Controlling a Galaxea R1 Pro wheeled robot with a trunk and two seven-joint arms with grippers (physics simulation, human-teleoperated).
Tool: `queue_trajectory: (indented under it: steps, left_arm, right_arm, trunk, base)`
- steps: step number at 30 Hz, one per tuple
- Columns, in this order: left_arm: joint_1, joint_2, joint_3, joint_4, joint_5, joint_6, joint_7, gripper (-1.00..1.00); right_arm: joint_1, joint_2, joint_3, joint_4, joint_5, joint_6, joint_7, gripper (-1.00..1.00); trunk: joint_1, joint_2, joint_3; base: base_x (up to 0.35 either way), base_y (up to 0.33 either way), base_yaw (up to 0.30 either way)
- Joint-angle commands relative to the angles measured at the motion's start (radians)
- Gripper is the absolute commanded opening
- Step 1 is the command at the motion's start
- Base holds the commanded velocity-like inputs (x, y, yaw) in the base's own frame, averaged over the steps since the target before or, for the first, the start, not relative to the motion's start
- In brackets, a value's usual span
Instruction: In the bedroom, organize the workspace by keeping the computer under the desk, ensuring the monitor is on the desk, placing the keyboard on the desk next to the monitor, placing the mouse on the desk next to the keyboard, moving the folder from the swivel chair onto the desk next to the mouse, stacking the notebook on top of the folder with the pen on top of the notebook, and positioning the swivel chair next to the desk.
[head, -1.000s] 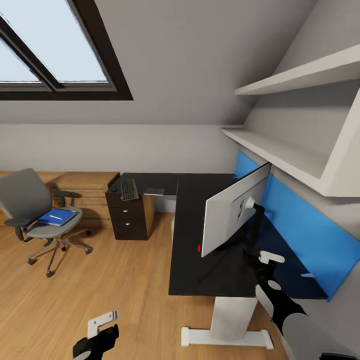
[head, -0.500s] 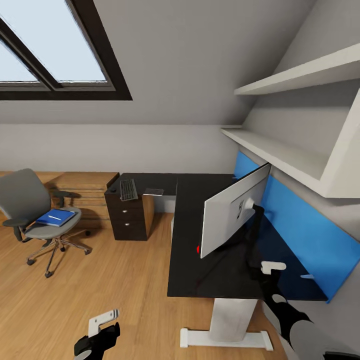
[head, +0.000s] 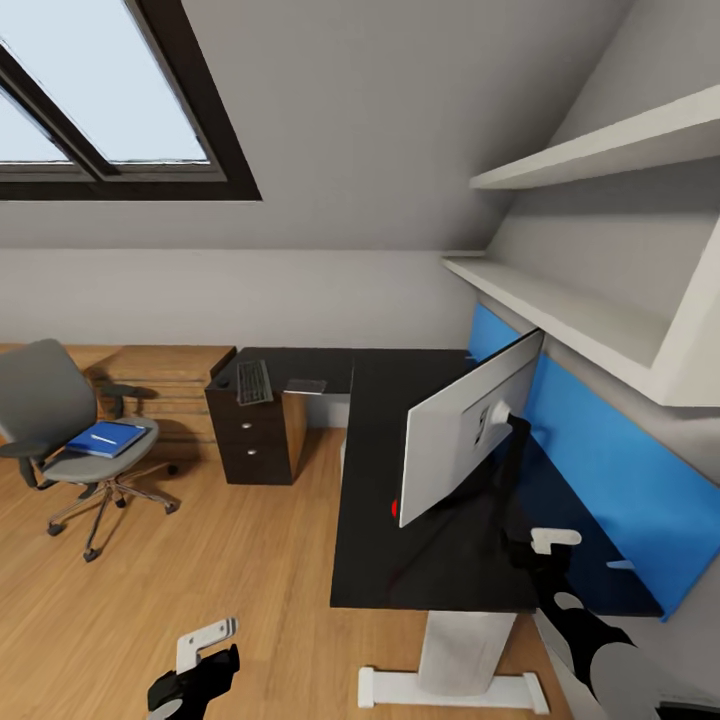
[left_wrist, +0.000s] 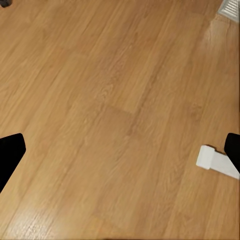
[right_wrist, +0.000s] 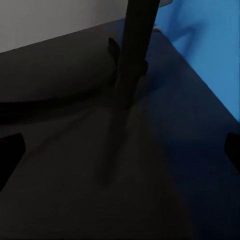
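The right gripper (head: 545, 545) hung open and empty over the desk (head: 440, 570), just behind the monitor (head: 465, 430), whose black stand (right_wrist: 132, 55) rose straight ahead of its fingertips. The left gripper (head: 205, 645), also spread, hovered above bare wood floor (left_wrist: 120, 120). Far beyond it, the folder (head: 104, 439) lay on the swivel chair (head: 60, 425), the keyboard (head: 254, 381) on the desk's far wing.

Skylight window (head: 100, 90), white shelves (head: 560, 300), blue wall panel (head: 600, 440), wood floor (head: 200, 560).
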Motion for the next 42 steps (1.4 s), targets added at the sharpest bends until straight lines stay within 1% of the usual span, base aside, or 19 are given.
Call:
queue_trajectory:
  steps: [1,10,14,16,20,25,28,32,37,42]
  left_arm:
    - [-0.001,0.001,-0.003,-0.002,0.003,0.004,0.007,1.0]
    - [-0.001,0.003,-0.003,-0.003,0.003,0.004,0.01,1.0]
    - [-0.001,0.003,-0.004,-0.002,0.003,0.004,0.01,1.0]
    - [-0.001,0.003,-0.002,-0.002,0.002,0.004,0.01,1.0]
    - [-0.001,0.005,0.0,-0.004,0.003,-0.003,0.008,1.0]
    - [-0.001,0.004,-0.001,-0.003,0.003,-0.048,0.004,1.0]
    - [-0.001,0.004,-0.001,-0.002,0.003,-0.06,0.004,1.0]
    - [-0.001,0.004,-0.001,-0.001,0.003,-0.066,0.003,1.0]
    - [-0.001,0.004,-0.002,-0.001,0.003,-0.066,0.003,1.0]
    - [-0.001,0.004,-0.002,-0.001,0.003,-0.067,0.003,1.0]
  right_arm:
    - [-0.001,0.0,-0.005,0.001,0.004,-0.003,-0.001,1.0]
    - [-0.001,0.0,-0.008,-0.003,0.0,-0.004,-0.007,1.0]
    - [-0.001,0.001,-0.008,-0.005,-0.001,-0.004,-0.025,1.0]
    - [-0.001,0.002,-0.008,-0.005,-0.005,-0.004,-0.047,1.0]
    - [-0.001,0.004,-0.008,-0.005,-0.014,-0.004,-0.066,1.0]
    - [-0.001,0.005,-0.009,-0.006,-0.016,-0.004,-0.072,1.0]
    - [-0.001,0.005,-0.009,-0.009,-0.017,-0.004,-0.073,1.0]
    - [-0.001,0.005,-0.009,-0.011,-0.017,-0.008,-0.074,1.0]
    - [-0.002,0.003,-0.009,-0.011,-0.015,-0.004,-0.073,1.0]
    - [-0.003,-0.001,-0.008,-0.01,-0.014,-0.004,-0.073,1.0]
  trunk:
    - [0.001,-0.002,-0.002]
    - [0.001,-0.002,-0.002]
    - [0.001,-0.002,-0.002]
    - [0.001,-0.002,-0.002]
    - [0.001,-0.002,-0.002]
    - [0.001,-0.002,-0.002]
    - [0.001,-0.002,-0.002]
    - [0.001,-0.002,-0.002]
    - [0.001,-0.002,-0.002]
    - [0.001,-0.002,-0.002]
  base:
    - [0.021,-0.007,0.0]
    - [0.09,-0.001,0.0]
    - [0.227,0.0,0.0]
    - [0.221,0.0,0.0]
    - [0.1,0.0,0.0]
    - [0.174,0.0,0.0]
    - [0.165,0.0,0.0]
    - [0.068,0.0,0.0]
    - [0.225,-0.058,0.0]
    - [0.056,-0.016,0.0]
